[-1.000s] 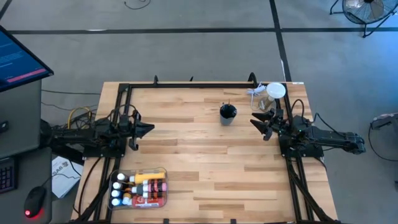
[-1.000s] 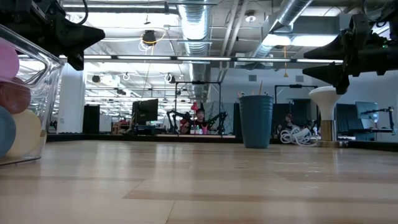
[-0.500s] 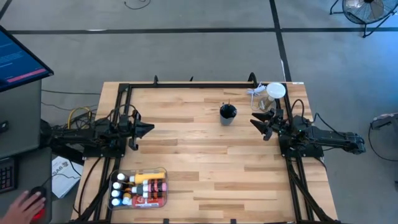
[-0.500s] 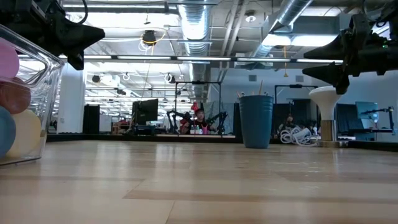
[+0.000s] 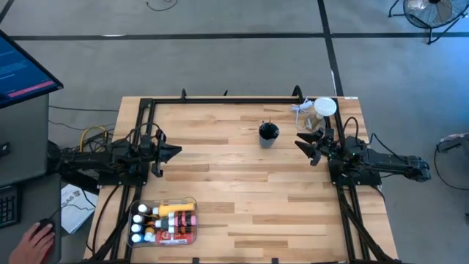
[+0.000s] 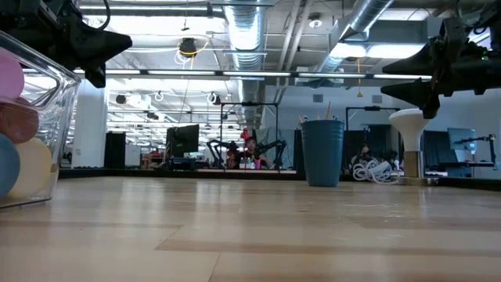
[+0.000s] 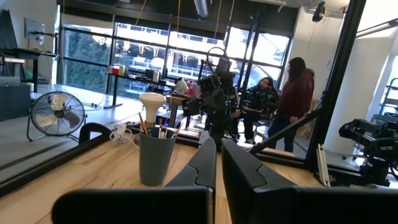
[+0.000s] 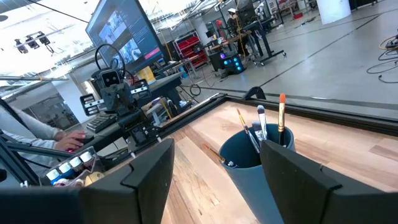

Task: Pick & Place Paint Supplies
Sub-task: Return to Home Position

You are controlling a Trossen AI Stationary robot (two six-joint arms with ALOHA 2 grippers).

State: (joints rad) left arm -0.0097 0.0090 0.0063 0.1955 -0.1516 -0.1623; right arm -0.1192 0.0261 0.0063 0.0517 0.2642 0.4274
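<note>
Brushes (image 8: 261,127) stood in blue cup (image 5: 269,135), far half of bench (image 5: 242,198). Judged light, stiff, slippery, best pinched mid-handle. Paint bottles (image 5: 165,220) packed in clear tray (image 5: 195,220). Left hand (image 5: 178,152) pressed nearly together, empty. Right hand (image 5: 303,151) spread, empty, near cup.

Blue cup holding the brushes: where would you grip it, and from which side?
Probably the blue cup wall, mid-height, from the side: it stands upright and round, and brushes stick out of its mouth, blocking a top-down grasp. The right gripper is nearer.
</note>
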